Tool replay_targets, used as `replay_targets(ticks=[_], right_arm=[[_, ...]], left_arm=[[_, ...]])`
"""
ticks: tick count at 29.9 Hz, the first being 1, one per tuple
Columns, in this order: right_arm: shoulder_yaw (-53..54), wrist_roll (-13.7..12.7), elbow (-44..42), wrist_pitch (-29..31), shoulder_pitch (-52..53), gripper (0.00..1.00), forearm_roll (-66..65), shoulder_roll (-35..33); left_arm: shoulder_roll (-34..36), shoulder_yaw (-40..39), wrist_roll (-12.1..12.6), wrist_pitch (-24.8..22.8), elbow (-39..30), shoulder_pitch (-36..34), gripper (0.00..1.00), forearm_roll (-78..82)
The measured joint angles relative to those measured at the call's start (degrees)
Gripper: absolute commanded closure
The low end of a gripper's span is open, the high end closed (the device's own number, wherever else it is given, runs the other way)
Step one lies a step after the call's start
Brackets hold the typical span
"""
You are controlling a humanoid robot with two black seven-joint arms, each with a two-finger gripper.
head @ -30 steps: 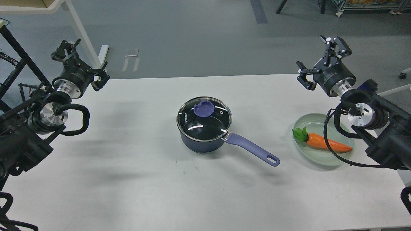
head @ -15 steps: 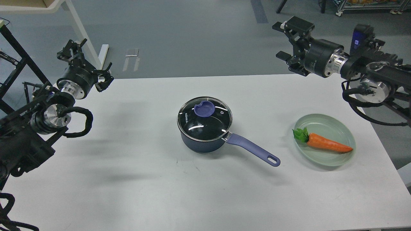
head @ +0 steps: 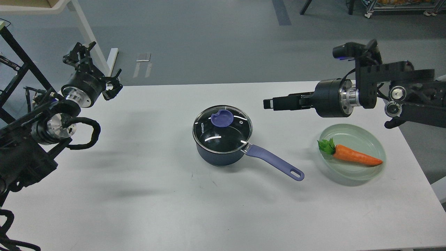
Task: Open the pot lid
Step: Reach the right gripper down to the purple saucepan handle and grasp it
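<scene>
A dark blue pot [head: 219, 155] with a purple handle [head: 275, 162] stands at the middle of the white table. Its glass lid [head: 222, 129] sits closed on the pot, with a purple knob [head: 222, 119] toward the lid's far side. My right gripper [head: 267, 104] reaches in from the right and points left, above the table and to the right of the lid, apart from it. It is seen edge-on, so its fingers cannot be told apart. My left gripper [head: 97, 68] is open and empty, raised at the table's far left corner.
A pale green plate [head: 373, 143] with an orange carrot [head: 355, 156] lies on the table's right side, below my right arm. A white table leg [head: 87, 33] stands behind the left gripper. The table's far edge runs behind the pot.
My right arm has swung to the left, and its gripper now points at the pot from the right. The left gripper has barely moved. The pot and lid have not moved.
</scene>
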Motion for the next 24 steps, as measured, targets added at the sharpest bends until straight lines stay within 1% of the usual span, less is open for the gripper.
replay_targets(ticks=[4,9,12,16,18,20,24], right_arm=[[-3.7,0.1,0.4,0.0,0.4,0.01,-5.3,2.6],[-7.8,0.0,-0.3,-2.0,-0.6,0.05,-6.7,6.2],[-9.0,0.0,-0.8,-3.5,-1.0,0.1,-6.8,8.2],[-10.1,0.2,-0.9,-3.9,-1.2,0.22,-8.5,9.8],[-11.0,0.8,-1.0,-4.0,-1.2,0.28,-11.2,10.0],[-11.6,1.5,-1.2,-4.0,-1.4,0.31,-14.2,10.1],[-11.9,2.3,-2.0,-4.3,-1.9,0.32,-15.8,10.3]], left_arm=[[0.1,0.0,0.0,-0.2,0.0,0.0,0.0,0.1],[0.2,0.0,-0.1,0.1,0.0,0.0,0.0,0.1],[0.2,0.0,-0.1,0.1,0.0,-0.3,0.0,0.1],[0.1,0.0,-0.1,0.1,0.0,-0.7,0.0,0.1],[0.1,0.0,0.0,0.0,0.0,-0.7,0.0,0.1],[0.3,0.0,0.1,-0.2,0.0,-0.7,0.0,0.1],[0.5,0.0,0.2,-0.5,0.0,-0.7,0.0,0.1]])
